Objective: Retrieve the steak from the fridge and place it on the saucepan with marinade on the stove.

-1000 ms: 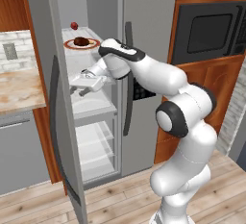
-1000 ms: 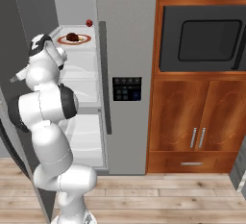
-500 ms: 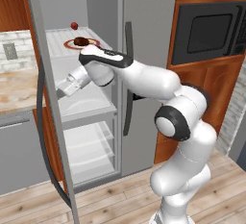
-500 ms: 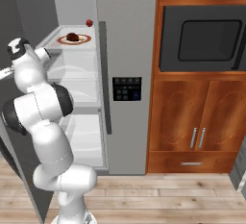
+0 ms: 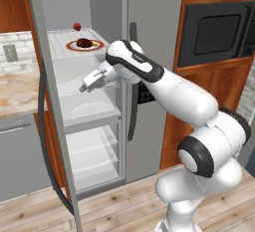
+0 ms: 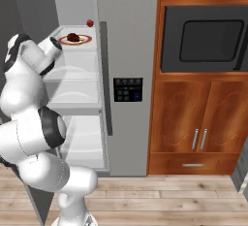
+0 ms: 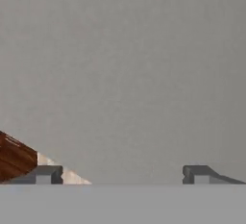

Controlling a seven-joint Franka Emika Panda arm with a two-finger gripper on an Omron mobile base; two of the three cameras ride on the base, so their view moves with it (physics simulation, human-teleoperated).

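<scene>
Grey steel of the fridge frames the scene: its left door stands swung wide and the white shelves inside are exposed, so the opening step looks done. Everything after it is left. The steak lies on a round plate on the upper shelf, untouched, with a small red fruit just behind it; seen from the right base view the meat sits in the same spot.

The tool hangs inside the fridge opening, below the steak's shelf and a little toward the open door from it, pointing at the door side and not at the meat. From the tool, the steak is up and slightly back toward the fridge's rear wall, well apart from the tips. In the hand view its two dark finger tips stand far apart with nothing between them, facing a plain grey surface, so the tool is spread wide and empty.

As a judgement, the task is at an early stage: the tool has yet to rise to the upper shelf, turn toward the plate, close on the steak and lift it clear. After that the meat must travel to the saucepan with marinade on the stove, so the carrying and placing are wholly ahead. A black microwave sits in the wooden cabinets on the far side of the fridge from the tool
</scene>
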